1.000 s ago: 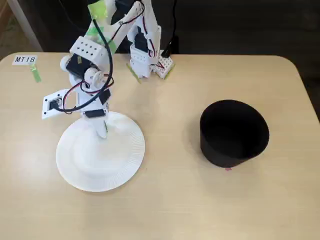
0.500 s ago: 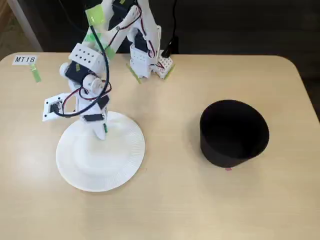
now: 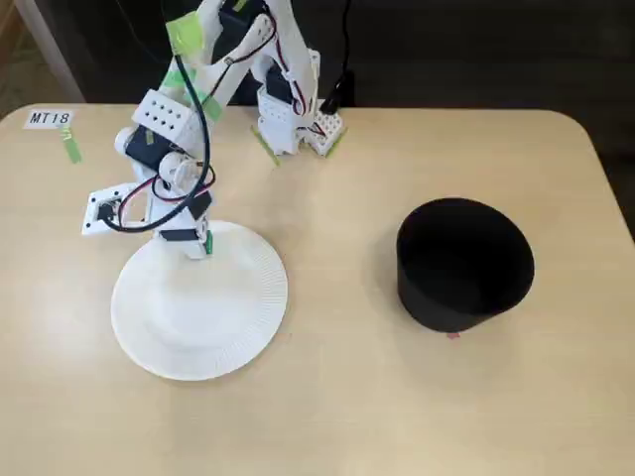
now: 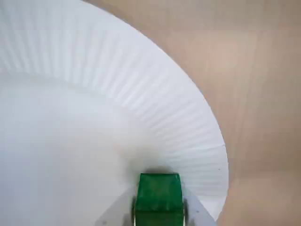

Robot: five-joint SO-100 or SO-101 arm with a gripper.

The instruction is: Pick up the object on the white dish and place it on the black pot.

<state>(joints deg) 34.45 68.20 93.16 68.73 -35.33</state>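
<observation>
The white two-finger gripper [image 4: 159, 217] of the small desktop arm is clenched on a small green cube [image 4: 159, 197], its pale fingers [image 4: 123, 213] pressed against the block's left and right sides at the bottom edge of the wrist view. In the fixed view the gripper [image 3: 198, 248] sits low over the upper rim of the round white paper plate [image 3: 198, 297], and only a sliver of the green cube [image 3: 207, 241] shows at its tip. Whether the cube rests on the plate or hangs just above it cannot be told. The plate's ribbed border [image 4: 155, 108] sweeps across the wrist view, with the cube over the smooth inner part near that border. The white arm [image 3: 159, 129], strung with red and black wires and marked with green tape, reaches down from its base at the back of the light wooden table [image 3: 327, 397]. A black cylindrical pot [image 3: 462, 263] stands well apart to the right in the fixed view. A label reading "MT18" [image 3: 50, 118] lies at the table's far left corner.
</observation>
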